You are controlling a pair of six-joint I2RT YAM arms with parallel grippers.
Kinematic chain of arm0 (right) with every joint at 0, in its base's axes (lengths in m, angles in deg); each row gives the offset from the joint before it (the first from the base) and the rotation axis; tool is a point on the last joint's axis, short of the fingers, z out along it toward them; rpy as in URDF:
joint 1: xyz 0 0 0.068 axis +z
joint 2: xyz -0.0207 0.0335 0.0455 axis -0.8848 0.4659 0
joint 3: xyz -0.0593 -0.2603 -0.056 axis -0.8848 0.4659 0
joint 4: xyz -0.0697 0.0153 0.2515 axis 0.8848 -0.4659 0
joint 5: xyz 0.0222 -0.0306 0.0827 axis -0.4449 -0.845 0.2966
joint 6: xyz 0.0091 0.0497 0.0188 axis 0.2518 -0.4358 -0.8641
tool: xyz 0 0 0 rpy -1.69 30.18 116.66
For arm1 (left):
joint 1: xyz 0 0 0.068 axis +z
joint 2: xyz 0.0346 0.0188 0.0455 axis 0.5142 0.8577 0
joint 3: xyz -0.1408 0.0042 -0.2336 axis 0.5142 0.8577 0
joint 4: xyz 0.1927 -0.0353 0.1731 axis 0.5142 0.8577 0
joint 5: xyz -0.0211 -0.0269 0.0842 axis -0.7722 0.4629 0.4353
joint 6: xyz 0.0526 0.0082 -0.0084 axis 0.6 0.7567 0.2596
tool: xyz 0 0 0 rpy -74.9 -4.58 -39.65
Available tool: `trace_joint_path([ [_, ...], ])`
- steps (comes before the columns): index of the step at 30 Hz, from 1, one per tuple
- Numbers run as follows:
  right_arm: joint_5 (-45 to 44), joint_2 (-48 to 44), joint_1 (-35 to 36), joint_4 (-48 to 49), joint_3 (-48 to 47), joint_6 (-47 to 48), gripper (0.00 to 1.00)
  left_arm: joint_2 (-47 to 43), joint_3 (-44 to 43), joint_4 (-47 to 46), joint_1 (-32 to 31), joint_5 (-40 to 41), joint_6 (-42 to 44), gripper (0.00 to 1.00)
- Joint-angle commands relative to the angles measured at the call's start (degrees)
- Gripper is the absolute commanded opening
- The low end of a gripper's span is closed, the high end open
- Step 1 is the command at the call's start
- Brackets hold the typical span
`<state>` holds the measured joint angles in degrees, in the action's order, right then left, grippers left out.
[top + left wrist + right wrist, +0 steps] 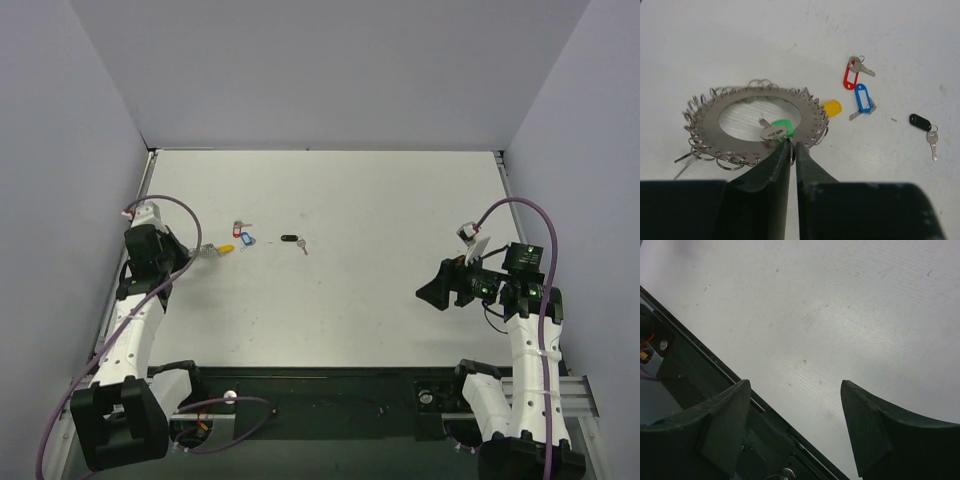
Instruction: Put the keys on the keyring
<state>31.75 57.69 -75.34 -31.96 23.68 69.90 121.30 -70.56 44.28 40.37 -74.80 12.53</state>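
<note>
L gripper [796,145]: jaws nearly closed, thin slit only, tips at near rim of large silvery loop-fringed metal keyring [707,120], beside green-tagged key [777,129]; grip unconfirmed. Loose red-tagged key [851,74], blue-tagged key [862,97], black-tagged key [920,121] lie to ring's right; L arm far nearer. R gripper [795,385] wide open, empty, well apart.

My left arm [128,335] and right arm [530,365]: white shells, black joints, black bases. A purple cable [185,207] loops off each of my wrists. The right one carries a black box [523,258]. My fingers [725,425]: matte black, tapering, blunt-tipped.
</note>
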Motion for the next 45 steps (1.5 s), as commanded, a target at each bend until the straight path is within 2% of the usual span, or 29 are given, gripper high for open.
trace_joint_path([
  [1,2.3,-0.5,-0.3,0.5,0.2,-0.1,0.67,-4.9,2.7,0.9,0.1,-2.0,-4.5,0.27],
  [2,2.3,-0.6,-0.3,0.5,0.2,-0.1,0.67,-5.6,3.6,1.7,0.1,-3.2,-4.8,0.31],
  [3,2.2,-0.6,-0.3,0.3,0.3,0.1,0.68,-7.1,3.9,2.2,0.1,-3.8,-5.4,0.41],
  [5,1.9,-0.9,-0.3,0.1,0.3,0.3,0.68,-9.1,3.9,4.5,0.0,-6.5,-6.5,0.53],
  [6,1.5,-0.9,-0.3,0.0,0.4,0.5,0.68,-9.7,3.4,5.2,-0.1,-7.2,-6.9,0.56],
  [10,0.3,-1.4,-0.3,-0.2,0.8,1.3,0.68,-11.9,-0.8,9.5,-0.1,-12.3,-7.1,0.64],
  [13,-0.9,-1.9,-1.4,0.0,0.6,1.3,0.69,-11.7,-4.2,9.9,-0.1,-21.6,-9.5,0.67],
  [14,-0.9,-1.9,-1.8,0.5,0.4,1.1,0.7,-11.5,-5.0,9.0,0.0,-23.2,-11.2,0.71],
  [17,-3.7,-1.6,-5.2,2.5,-2.5,-3.9,0.73,-10.8,-8.4,6.6,-0.2,-30.8,-19.6,0.77],
  [18,-4.4,-1.2,-6.4,3.6,-3.4,-8.7,0.73,-10.2,-11.0,7.7,-1.5,-31.5,-19.4,0.78],
  [19,-6.7,-1.0,-6.9,4.0,-5.4,-12.5,0.74,-9.7,-17.6,15.9,-3.3,-26.3,-14.8,0.78],
  [20,-7.9,-0.3,-7.6,4.8,-6.3,-14.7,0.75,-8.6,-22.3,20.4,-11.2,-19.8,-7.5,0.79],
  [21,-11.6,-0.1,-7.9,5.3,-8.4,-18.9,0.77,-8.2,-28.8,27.6,-16.1,-6.6,-5.0,0.79],
  [22,-12.8,0.9,-8.1,5.3,-9.4,-20.5,0.78,-8.2,-30.9,29.6,-23.1,2.5,-0.7,0.8],
  [23,-14.3,1.4,-8.2,5.5,-11.1,-22.6,0.79,-8.3,-33.0,30.9,-27.8,5.6,0.4,0.8],
  [24,-14.8,2.0,-8.4,5.9,-11.6,-23.8,0.79,-9.4,-33.2,30.5,-28.9,7.3,2.3,0.8],
  [29,-18.3,0.5,-8.4,8.1,-15.4,-29.6,0.81,-18.2,-25.1,21.5,-28.9,4.6,1.0,0.82],
  [32,-19.9,-1.6,-8.4,8.6,-16.1,-31.3,0.86,-25.6,-21.0,15.5,-28.9,6.0,0.0,0.82],
  [36,-21.5,-2.9,-8.3,9.4,-15.0,-34.6,0.86,-30.4,-18.8,15.7,-28.9,4.7,0.8,0.83],
  [45,-24.2,-4.9,-9.0,10.9,-11.8,-39.7,0.89,-32.8,-15.2,15.4,-28.9,-0.9,-0.8,0.83],
])
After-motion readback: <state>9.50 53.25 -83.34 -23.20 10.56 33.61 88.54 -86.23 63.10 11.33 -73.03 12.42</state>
